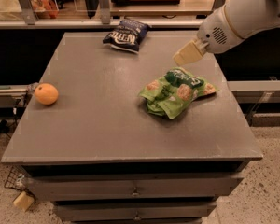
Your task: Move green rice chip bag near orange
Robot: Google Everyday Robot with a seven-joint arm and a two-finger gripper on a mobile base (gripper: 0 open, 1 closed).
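- Camera view, starting at the left: the orange sits near the left edge of the desk. It is round and smooth-skinned, and it touches nothing.
- Toward the back edge, a little left of centre, a dark blue chip bag lies flat. Its white lettering seems to read "Kettle", though I would not swear to it.
- Right of centre, the green rice chip bag lies on the desk, well apart from the orange, with much of the desk's width between them.
- That bag is bright green, glossy and crumpled. Its bulk is bunched toward the front and one end points to the right edge.
- Round tan rice cakes are printed across it. Near its rear end is a dark green patch with white letters that I cannot read.
- My fingers hang in the air just behind and above the bag's rear end, over the right rear part of the desk, clear of the bag.
- They show as one tan block, so I cannot tell whether they are apart or together.
- My white arm comes in from the upper right corner.
- Below the desk front are drawers with small pulls.
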